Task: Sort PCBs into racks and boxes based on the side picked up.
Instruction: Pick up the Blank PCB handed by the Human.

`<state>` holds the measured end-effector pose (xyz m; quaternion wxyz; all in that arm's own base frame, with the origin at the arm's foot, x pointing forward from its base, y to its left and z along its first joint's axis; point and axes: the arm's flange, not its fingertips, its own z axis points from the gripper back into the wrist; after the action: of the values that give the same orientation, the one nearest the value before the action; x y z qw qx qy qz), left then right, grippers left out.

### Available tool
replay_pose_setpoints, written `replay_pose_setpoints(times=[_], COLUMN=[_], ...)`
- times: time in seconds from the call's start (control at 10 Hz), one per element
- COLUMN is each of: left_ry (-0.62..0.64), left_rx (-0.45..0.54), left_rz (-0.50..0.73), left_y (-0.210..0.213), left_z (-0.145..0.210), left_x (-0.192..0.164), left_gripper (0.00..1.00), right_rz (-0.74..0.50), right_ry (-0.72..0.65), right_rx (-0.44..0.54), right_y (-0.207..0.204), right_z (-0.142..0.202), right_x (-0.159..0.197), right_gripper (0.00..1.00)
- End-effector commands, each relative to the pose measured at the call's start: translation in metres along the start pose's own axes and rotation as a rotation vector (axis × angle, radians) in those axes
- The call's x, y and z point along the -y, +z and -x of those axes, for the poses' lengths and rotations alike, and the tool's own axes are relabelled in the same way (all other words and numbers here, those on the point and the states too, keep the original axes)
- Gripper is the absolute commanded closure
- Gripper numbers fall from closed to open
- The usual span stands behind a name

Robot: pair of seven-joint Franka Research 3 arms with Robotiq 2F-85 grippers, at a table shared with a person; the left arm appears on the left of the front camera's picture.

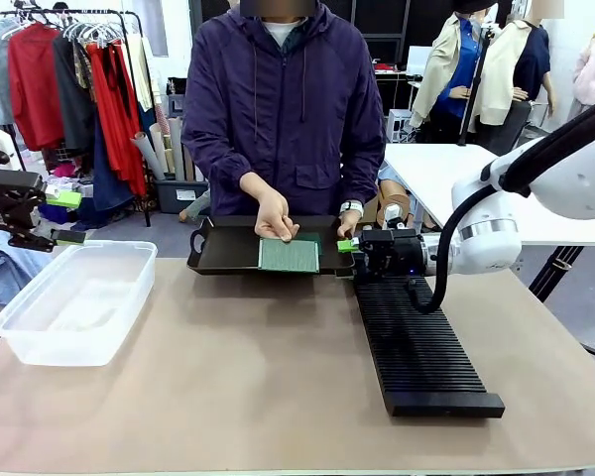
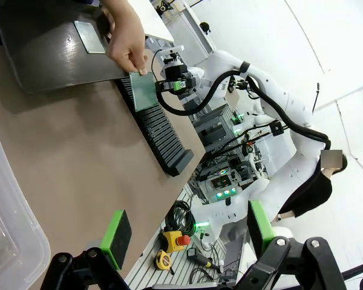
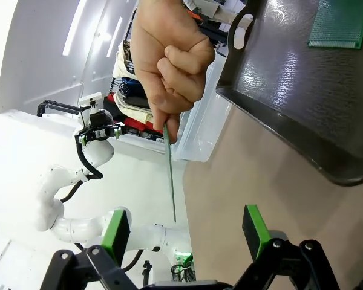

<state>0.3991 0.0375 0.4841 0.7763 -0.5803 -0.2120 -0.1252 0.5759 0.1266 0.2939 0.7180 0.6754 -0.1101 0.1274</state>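
The right tool [image 3: 184,232] is seen wide open, with nothing gripped. A thin green board [image 3: 171,175] is held on its edge by a person's hand [image 3: 169,60]; its low end is still short of the two green pads [image 3: 116,235], and no touch can be seen. A second green board [image 1: 289,255] is laid flat in the dark tray [image 1: 223,253]; it is touched by no hand. The long black rack [image 1: 416,347] is set on the tabletop [image 1: 258,367], just beside the tray; the right tool is held over its far end. The left tool [image 2: 187,232] is also seen wide open and empty; it is held near the clear box [image 1: 74,297]. The box is placed on the robot's left side of the tabletop, well apart from the rack.
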Motion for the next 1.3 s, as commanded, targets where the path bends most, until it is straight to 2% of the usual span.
replay_pose_setpoints(times=[0.0, 0.6, 1.2], left_ry=[0.010, 0.010, 0.010], left_rx=[0.004, 0.004, 0.004], left_rz=[0.011, 0.011, 0.011], left_y=[0.001, 0.001, 0.001], left_z=[0.000, 0.000, 0.000], left_x=[0.002, 0.002, 0.002], left_gripper=[0.00, 0.00, 0.00], right_rz=[0.001, -0.053, -0.067], right_ry=[0.037, 0.055, 0.070], right_rx=[0.035, -0.021, -0.032], right_y=[-0.012, -0.033, -0.051], right_z=[-0.005, -0.010, -0.016], right_x=[0.001, -0.002, 0.001], right_gripper=[0.00, 0.00, 0.00])
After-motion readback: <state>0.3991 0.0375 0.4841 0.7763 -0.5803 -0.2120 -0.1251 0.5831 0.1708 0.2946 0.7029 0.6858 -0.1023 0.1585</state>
